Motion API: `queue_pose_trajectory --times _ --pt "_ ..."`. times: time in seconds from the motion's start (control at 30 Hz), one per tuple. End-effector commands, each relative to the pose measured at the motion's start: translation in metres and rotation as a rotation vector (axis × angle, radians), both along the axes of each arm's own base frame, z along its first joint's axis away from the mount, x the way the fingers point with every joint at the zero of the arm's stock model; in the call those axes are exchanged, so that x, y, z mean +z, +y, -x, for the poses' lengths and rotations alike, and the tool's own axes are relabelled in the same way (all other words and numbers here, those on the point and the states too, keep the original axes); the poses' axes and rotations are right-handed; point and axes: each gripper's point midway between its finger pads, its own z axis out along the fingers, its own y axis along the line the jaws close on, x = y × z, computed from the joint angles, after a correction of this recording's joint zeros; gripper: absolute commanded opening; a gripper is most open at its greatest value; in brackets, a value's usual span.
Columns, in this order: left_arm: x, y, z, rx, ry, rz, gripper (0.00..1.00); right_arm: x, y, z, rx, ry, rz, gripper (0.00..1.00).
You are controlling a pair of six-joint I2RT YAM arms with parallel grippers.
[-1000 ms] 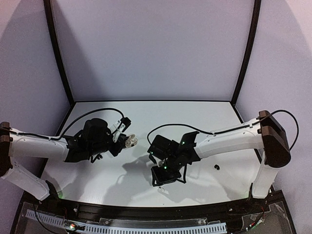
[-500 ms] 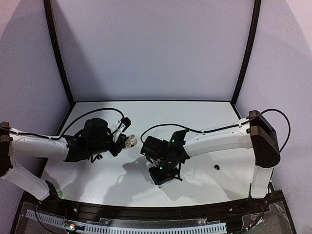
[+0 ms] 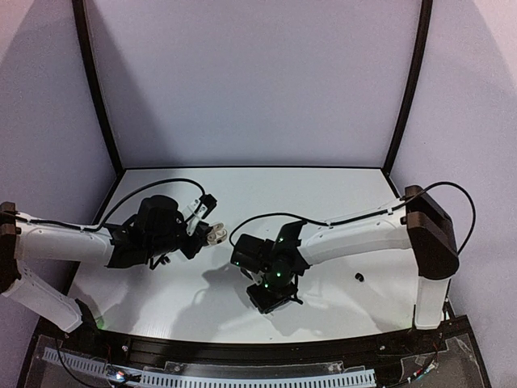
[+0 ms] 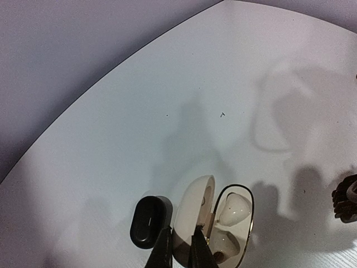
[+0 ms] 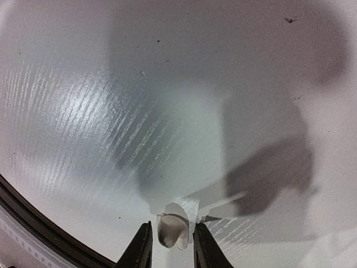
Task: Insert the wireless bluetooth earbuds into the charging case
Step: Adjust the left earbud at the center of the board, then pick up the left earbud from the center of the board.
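My left gripper (image 4: 179, 248) is shut on the raised lid of the open white charging case (image 4: 192, 215). The case's gold-rimmed base (image 4: 245, 192) lies to the right, with a pale rounded shape in its upper well. In the top view, the left gripper (image 3: 203, 230) holds the case (image 3: 216, 234) left of centre. My right gripper (image 5: 172, 245) is open around a white earbud (image 5: 173, 230) on the table. In the top view, the right gripper (image 3: 271, 297) sits near the front edge. One black earbud (image 3: 359, 277) lies on the table to the right. Another black earbud lies at the left, by the left arm.
A closed black case (image 4: 149, 220) lies flat just left of the white case. Part of the right arm (image 4: 347, 198) shows at the right edge of the left wrist view. The table's dark front rim (image 5: 33, 215) runs close under the right gripper.
My right arm has swung left, bringing its gripper closer to the left gripper and the white case. The left arm and the case have not moved.
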Motion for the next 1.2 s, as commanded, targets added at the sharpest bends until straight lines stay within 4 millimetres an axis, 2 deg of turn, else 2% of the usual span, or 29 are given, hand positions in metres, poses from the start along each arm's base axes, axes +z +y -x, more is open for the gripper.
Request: queue_pose_trajectory --times 0.0,0.4,0.57,0.7,0.77,0.83,0.93,0.97,1.03,1.13,1.17 --pt "0.015 -0.001 -0.003 -0.001 -0.019 0.027 0.01 -0.004 0.005 0.003 0.032 -0.003 0.018 0.23" --pt "0.016 -0.001 -0.004 -0.001 -0.020 0.028 0.01 -0.004 0.010 0.000 0.045 -0.015 0.017 0.14" --pt "0.015 -0.001 -0.003 -0.002 -0.018 0.028 0.01 -0.003 0.011 0.000 0.050 -0.016 0.012 0.01" --pt "0.014 -0.001 -0.002 -0.005 -0.017 0.026 0.01 0.009 0.020 -0.005 0.078 -0.051 -0.031 0.00" --pt "0.013 -0.002 -0.001 -0.013 -0.011 0.027 0.01 0.021 0.025 -0.013 0.086 -0.084 -0.059 0.00" --pt "0.015 -0.004 0.000 -0.025 -0.005 0.032 0.01 0.041 0.029 -0.025 0.078 -0.122 -0.109 0.00" --pt "0.023 -0.008 -0.001 -0.040 -0.013 0.036 0.01 0.086 0.036 -0.050 0.053 -0.213 -0.233 0.00" --pt "0.024 -0.009 -0.001 -0.045 -0.013 0.034 0.01 0.091 0.036 -0.053 0.052 -0.227 -0.246 0.00" --pt "0.030 -0.013 0.000 -0.061 -0.006 0.031 0.01 0.146 0.038 -0.072 0.066 -0.347 -0.388 0.00" --pt "0.042 -0.020 0.002 -0.099 -0.006 0.041 0.01 0.200 0.044 -0.086 0.134 -0.481 -0.554 0.00" --pt "0.042 -0.023 0.005 -0.124 0.008 0.042 0.01 0.231 0.046 -0.089 0.168 -0.551 -0.647 0.00"
